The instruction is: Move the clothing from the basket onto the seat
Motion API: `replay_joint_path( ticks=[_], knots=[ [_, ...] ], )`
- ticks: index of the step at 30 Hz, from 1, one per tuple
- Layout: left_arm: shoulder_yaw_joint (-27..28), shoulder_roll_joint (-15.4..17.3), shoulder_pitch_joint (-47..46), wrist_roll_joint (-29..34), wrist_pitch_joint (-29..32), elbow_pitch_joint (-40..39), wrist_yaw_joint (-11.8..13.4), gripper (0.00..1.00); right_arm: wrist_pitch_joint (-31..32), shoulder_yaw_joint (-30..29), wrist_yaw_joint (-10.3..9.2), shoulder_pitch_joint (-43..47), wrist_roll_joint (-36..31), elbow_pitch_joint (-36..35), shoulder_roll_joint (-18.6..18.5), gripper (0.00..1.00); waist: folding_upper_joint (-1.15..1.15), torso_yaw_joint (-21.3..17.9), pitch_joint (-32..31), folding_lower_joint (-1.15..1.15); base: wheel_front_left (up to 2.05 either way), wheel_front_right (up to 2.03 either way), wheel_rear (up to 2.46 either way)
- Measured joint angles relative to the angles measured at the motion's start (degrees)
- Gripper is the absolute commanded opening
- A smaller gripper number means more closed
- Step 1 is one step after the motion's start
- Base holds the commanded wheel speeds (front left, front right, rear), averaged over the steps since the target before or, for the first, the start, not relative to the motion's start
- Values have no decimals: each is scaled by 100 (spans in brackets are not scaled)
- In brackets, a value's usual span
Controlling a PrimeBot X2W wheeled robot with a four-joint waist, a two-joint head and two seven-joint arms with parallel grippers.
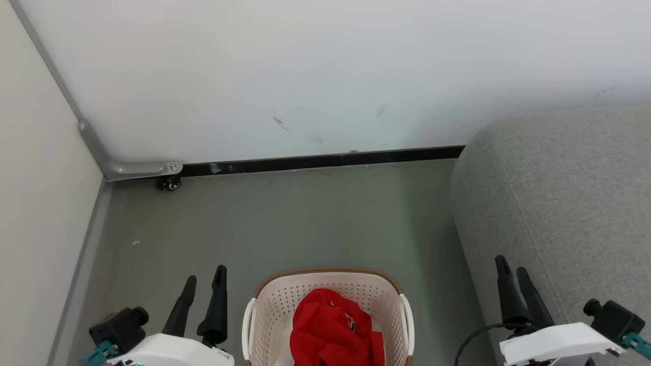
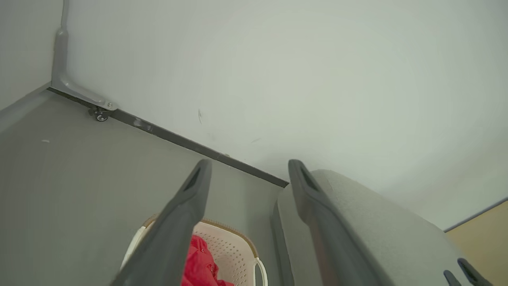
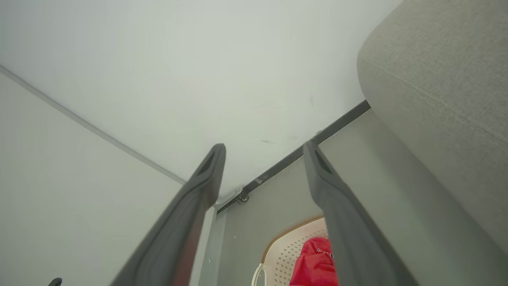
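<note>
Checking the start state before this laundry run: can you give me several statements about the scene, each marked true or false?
1. The red clothing lies inside the basket. True.
2. The left gripper is shut on the clothing. False: it is open beside the basket and holds nothing.
3. The seat stands to the robot's right of the basket. True.
4. A red garment already lies on the seat. False: the clothing in view is in the basket.
5. The right gripper is open, in front of the seat's side. True.
</note>
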Motion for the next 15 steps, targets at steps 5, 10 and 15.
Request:
replay_joint_path(
  ticks=[5, 10, 15],
  knots=[
    [-175, 30, 0, 564, -116, -3, 56, 100, -63, 55, 0, -4, -374, 31, 8, 100, 0, -2, 19, -9, 0, 0, 0],
    [-348, 69, 0, 1156, -215, -3, 176, 100, -142, 120, 0, -33, -758, 91, 18, 100, 0, -1, 31, -11, 0, 0, 0],
    [-502, 151, 0, 1717, -320, 21, 291, 100, -212, 160, 1, -115, -1136, 109, 20, 100, 0, 0, 35, -13, 0, 0, 0]
  ],
)
